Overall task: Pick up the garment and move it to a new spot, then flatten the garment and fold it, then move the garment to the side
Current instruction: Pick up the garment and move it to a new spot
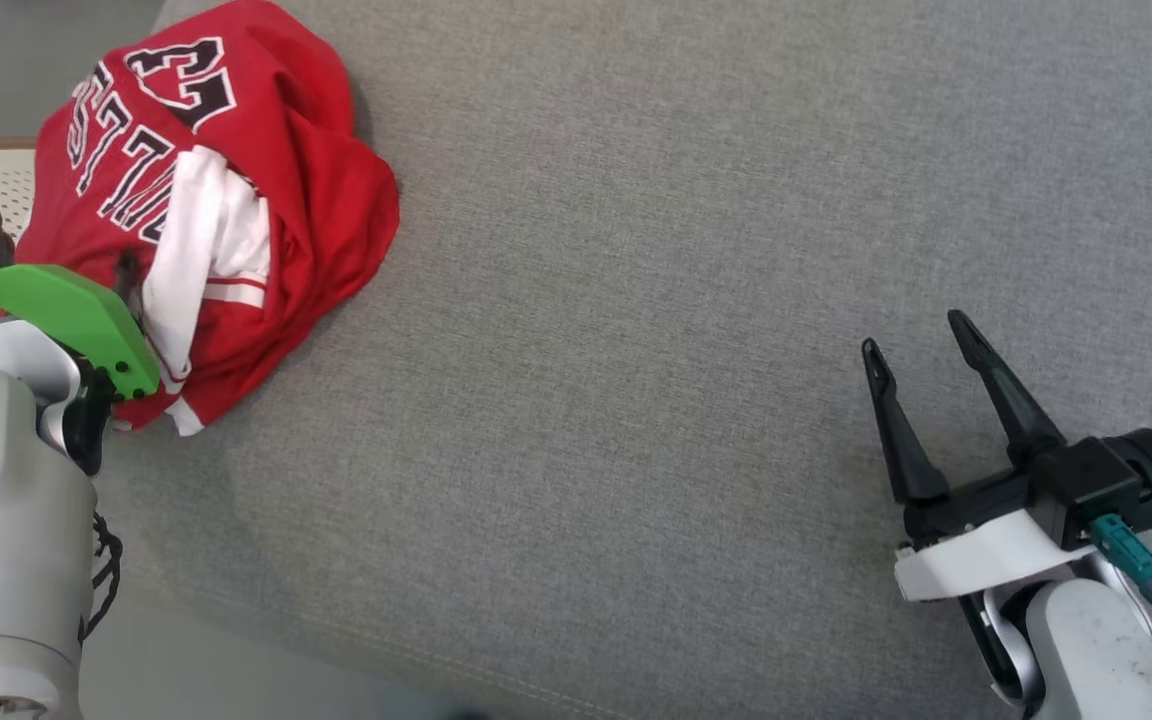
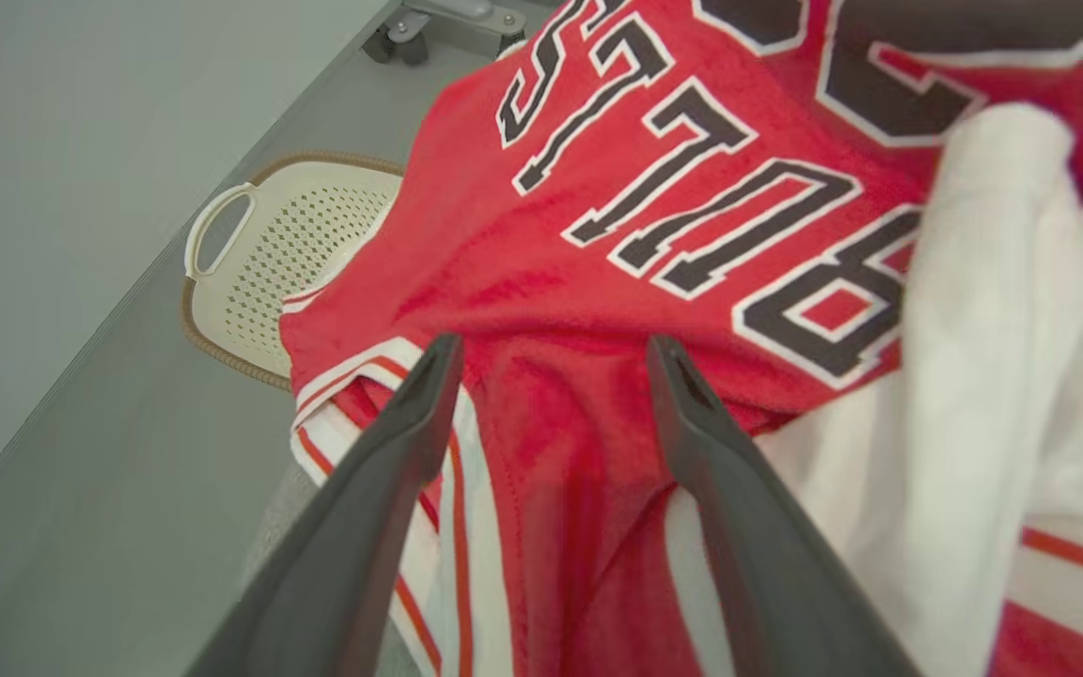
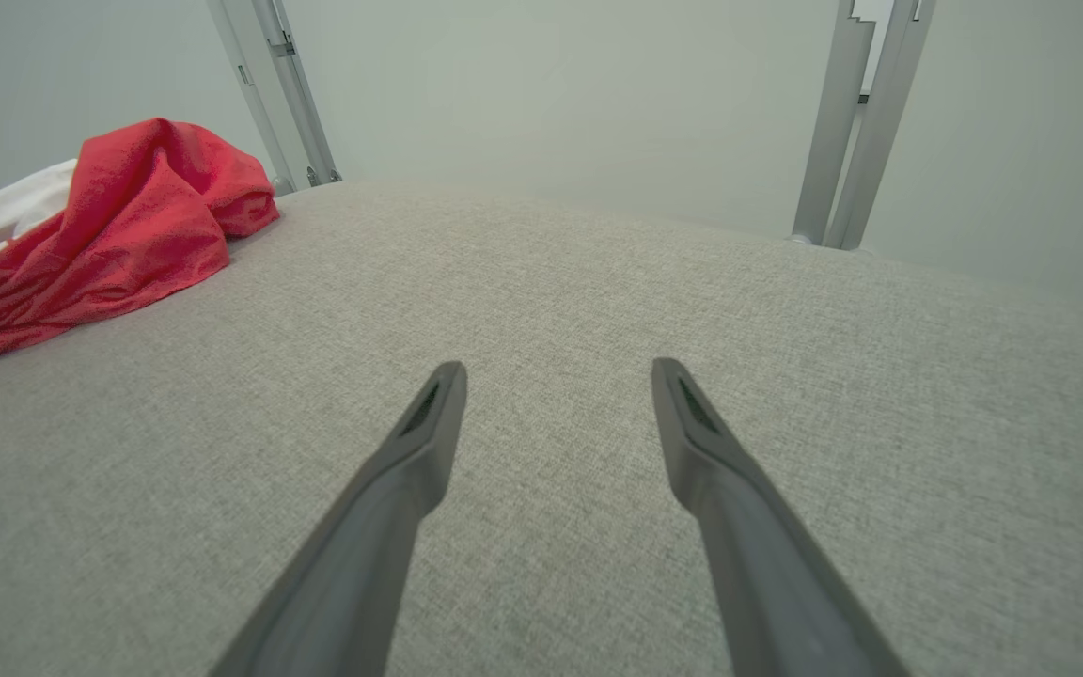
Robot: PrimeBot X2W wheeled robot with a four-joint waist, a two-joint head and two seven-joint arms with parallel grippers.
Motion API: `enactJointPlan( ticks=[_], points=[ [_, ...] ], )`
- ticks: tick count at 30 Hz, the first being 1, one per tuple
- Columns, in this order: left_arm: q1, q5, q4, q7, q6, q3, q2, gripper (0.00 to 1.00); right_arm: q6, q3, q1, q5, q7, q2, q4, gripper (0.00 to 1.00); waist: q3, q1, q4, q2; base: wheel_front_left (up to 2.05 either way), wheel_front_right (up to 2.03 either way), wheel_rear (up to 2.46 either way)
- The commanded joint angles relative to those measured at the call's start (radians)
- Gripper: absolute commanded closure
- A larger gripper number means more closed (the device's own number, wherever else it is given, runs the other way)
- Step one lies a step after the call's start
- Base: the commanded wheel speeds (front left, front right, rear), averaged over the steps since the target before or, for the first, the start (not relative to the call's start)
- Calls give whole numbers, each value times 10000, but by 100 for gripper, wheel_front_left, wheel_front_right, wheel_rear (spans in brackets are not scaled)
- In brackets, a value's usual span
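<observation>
A crumpled red jersey of soft knit, with white panels and black lettering, lies bunched at the left edge of a wide grey woven cushion, above a perforated cream basket. The left gripper has its fingers spread over the jersey's striped hem. The right gripper, also spread and holding nothing, is over open cushion, well apart from the jersey.

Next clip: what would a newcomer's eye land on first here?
The crumpled red jersey with black-and-white lettering, heaped at the far left of the grey fabric surface. The left gripper hangs open right over its red-and-white hem, with a cream perforated basket on the floor beyond. The right gripper is open over bare fabric at lower right.
</observation>
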Motion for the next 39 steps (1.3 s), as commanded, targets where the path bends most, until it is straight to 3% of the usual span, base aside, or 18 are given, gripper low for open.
enactJointPlan(
  ticks=[1, 6, 7, 8, 13, 19, 27, 34, 39],
  points=[
    [-199, -115, 210, -106, 19, 28, -20, 0, -10, -55, -166, -52, -31, -24, -91, 0, 576, -1, -398, 0, 0, 0, 0],
    [-260, -252, 800, -689, 20, 85, -120, 2, -10, -107, -96, -136, -31, -15, -110, 0, 807, -1, -426, 0, 0, 0, 0],
    [-256, -252, 844, -817, 19, 81, -121, 55, -11, -127, -87, -127, -31, -19, -106, 0, 825, -1, -428, 0, 0, 0, 0],
    [-252, -240, 888, -999, 17, 48, -107, 99, -10, -142, -86, -118, -31, -23, -107, 0, 845, -1, -431, 0, 0, 0, 0],
    [-301, -24, 893, -2026, -3, -254, 0, 100, -11, -220, -131, -110, -31, 16, -39, 0, 813, -1, -368, 0, 0, 0, 0],
    [-601, 533, 248, -3350, -11, -788, 580, 100, -10, -92, -316, 103, -31, 272, 117, 0, 243, -1, -393, 0, 0, 0, 0],
    [-404, 1431, -2943, -3455, 181, -945, 1378, 100, -11, 159, 18, 351, -31, 773, 567, 0, -1178, -1, -676, 0, 0, 0, 0],
    [-341, 2009, -5165, -3451, 80, -1495, 1653, 100, -11, 328, 399, 511, -31, 1045, 835, 0, -2308, -1, -1546, 0, 0, 0, 0],
    [-531, 1510, -6154, -3101, 3, -2041, 1600, 100, -10, 591, 572, 704, -31, 1104, 872, 0, -2779, -1, -2735, 0, 0, 0, 0]
  ],
)
